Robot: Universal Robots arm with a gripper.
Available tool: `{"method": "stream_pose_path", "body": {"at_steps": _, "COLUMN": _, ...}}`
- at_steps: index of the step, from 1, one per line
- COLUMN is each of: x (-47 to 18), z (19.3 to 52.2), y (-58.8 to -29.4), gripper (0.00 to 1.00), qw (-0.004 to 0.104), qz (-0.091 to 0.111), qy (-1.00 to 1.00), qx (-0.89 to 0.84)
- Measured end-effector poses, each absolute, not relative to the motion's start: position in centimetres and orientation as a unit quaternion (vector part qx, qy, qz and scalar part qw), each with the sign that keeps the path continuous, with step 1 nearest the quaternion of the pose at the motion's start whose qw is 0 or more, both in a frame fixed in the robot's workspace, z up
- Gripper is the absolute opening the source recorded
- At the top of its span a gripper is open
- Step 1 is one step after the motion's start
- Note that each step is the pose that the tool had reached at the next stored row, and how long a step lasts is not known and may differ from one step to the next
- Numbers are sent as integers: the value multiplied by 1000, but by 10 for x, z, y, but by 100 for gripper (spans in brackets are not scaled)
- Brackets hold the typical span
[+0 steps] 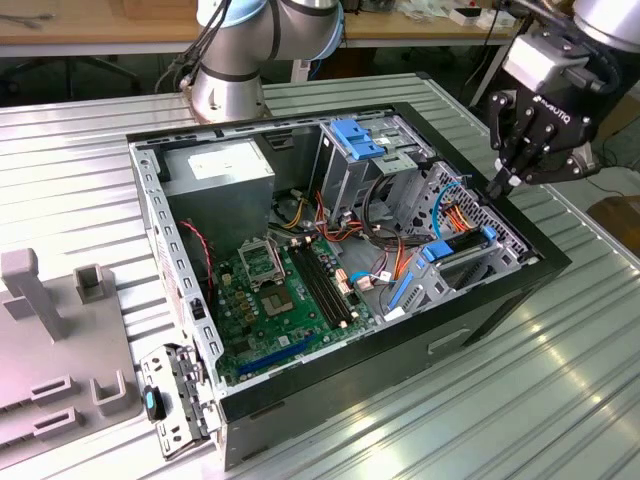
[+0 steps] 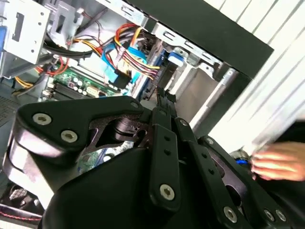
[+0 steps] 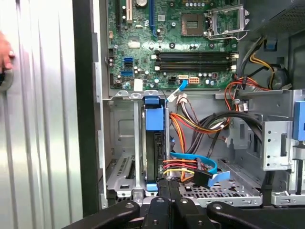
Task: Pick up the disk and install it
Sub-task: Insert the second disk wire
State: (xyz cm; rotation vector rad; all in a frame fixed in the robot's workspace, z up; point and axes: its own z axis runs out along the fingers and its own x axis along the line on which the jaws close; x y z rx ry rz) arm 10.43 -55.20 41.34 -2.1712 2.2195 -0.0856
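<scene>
In the exterior view, grey plastic fixtures (image 1: 60,330) lie on the ribbed table (image 1: 480,420) at far left. The open computer case (image 1: 330,290) sits mid-table. The disk (image 1: 462,250) stands on edge in the right-hand drive bay, blue rail up. The gripper (image 1: 503,183) hangs just above the case's right rim, fingers pressed together, empty.

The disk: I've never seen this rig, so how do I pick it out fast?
Find the open computer case on the ribbed metal table. At its end on the exterior view's right, below the gripper, stands a grey drive cage. The disk sits on edge there, marked by bright blue rails, apart from the blue bracket further back.
</scene>
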Motion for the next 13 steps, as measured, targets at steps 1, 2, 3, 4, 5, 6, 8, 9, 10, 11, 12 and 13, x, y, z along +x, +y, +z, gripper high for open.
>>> {"method": "stream_pose_path", "body": {"at_steps": 1, "x": 104, "z": 414, "y": -550, "gripper": 11, "qw": 10, "qz": -35, "qy": 714, "qx": -699}}
{"method": "stream_pose_path", "body": {"at_steps": 2, "x": 104, "z": 414, "y": -546, "gripper": 11, "qw": 2, "qz": -44, "qy": 714, "qx": -699}}
{"method": "stream_pose_path", "body": {"at_steps": 3, "x": 104, "z": 414, "y": -542, "gripper": 11, "qw": -1, "qz": -47, "qy": 713, "qx": -699}}
{"method": "stream_pose_path", "body": {"at_steps": 4, "x": 104, "z": 414, "y": -539, "gripper": 11, "qw": -2, "qz": -47, "qy": 713, "qx": -699}}
{"method": "stream_pose_path", "body": {"at_steps": 5, "x": 104, "z": 414, "y": -534, "gripper": 11, "qw": -2, "qz": -47, "qy": 713, "qx": -699}}
{"method": "stream_pose_path", "body": {"at_steps": 6, "x": 104, "z": 414, "y": -527, "gripper": 11, "qw": -2, "qz": -47, "qy": 713, "qx": -699}}
{"method": "stream_pose_path", "body": {"at_steps": 8, "x": 104, "z": 414, "y": -518, "gripper": 11, "qw": -2, "qz": -47, "qy": 713, "qx": -699}}
{"method": "stream_pose_path", "body": {"at_steps": 9, "x": 104, "z": 414, "y": -508, "gripper": 11, "qw": -2, "qz": -47, "qy": 713, "qx": -699}}
{"method": "stream_pose_path", "body": {"at_steps": 10, "x": 104, "z": 413, "y": -502, "gripper": 11, "qw": -2, "qz": -47, "qy": 713, "qx": -699}}
{"method": "stream_pose_path", "body": {"at_steps": 11, "x": 104, "z": 413, "y": -498, "gripper": 11, "qw": -2, "qz": -47, "qy": 713, "qx": -699}}
{"method": "stream_pose_path", "body": {"at_steps": 12, "x": 105, "z": 412, "y": -492, "gripper": 11, "qw": -6, "qz": -45, "qy": 713, "qx": -699}}
{"method": "stream_pose_path", "body": {"at_steps": 13, "x": 105, "z": 411, "y": -491, "gripper": 11, "qw": -17, "qz": -40, "qy": 715, "qx": -698}}
